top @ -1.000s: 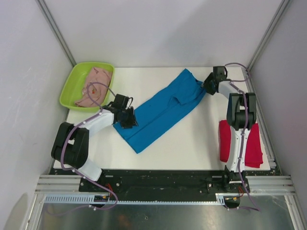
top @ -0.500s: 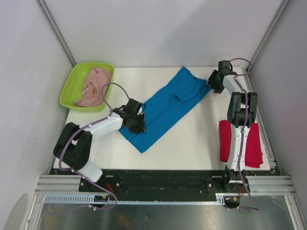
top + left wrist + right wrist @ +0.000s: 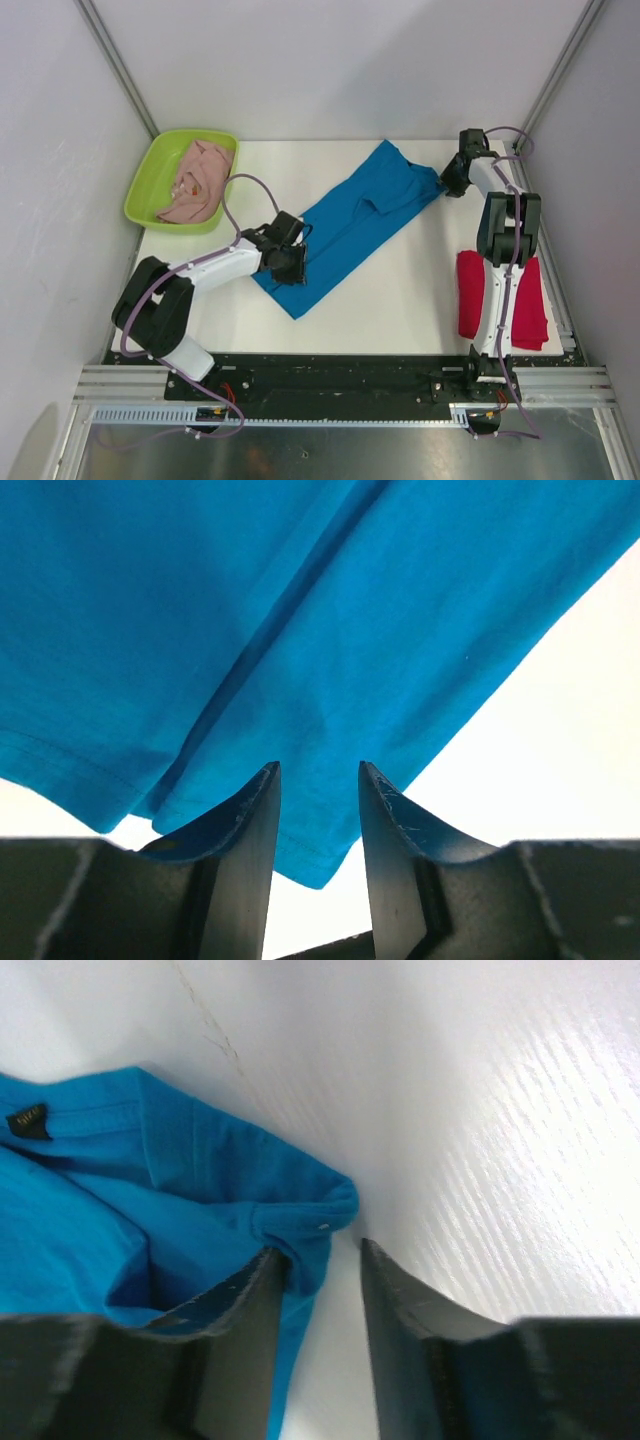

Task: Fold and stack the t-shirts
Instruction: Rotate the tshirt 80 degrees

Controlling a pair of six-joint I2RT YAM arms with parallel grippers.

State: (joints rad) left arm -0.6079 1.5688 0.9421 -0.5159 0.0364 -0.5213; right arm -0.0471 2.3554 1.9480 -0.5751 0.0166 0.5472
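The blue shirt (image 3: 350,225) lies flat on the table (image 3: 400,290), right of the green tray (image 3: 140,185). It looks soft, light and floppy, so pinch its corners. The left end effector (image 3: 318,767), at the end nearer the tray, and the right end effector (image 3: 321,1248), at the far end, each show a narrow gap and hold nothing

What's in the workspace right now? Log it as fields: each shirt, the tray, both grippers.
blue t-shirt: lying diagonally across the table, partly folded lengthwise
red t-shirt: folded, at the right edge, partly under the right arm
pink t-shirt: crumpled inside the tray
tray: lime green, far left corner
left gripper: jaws apart over the blue shirt's near hem
right gripper: jaws apart at the blue shirt's far end
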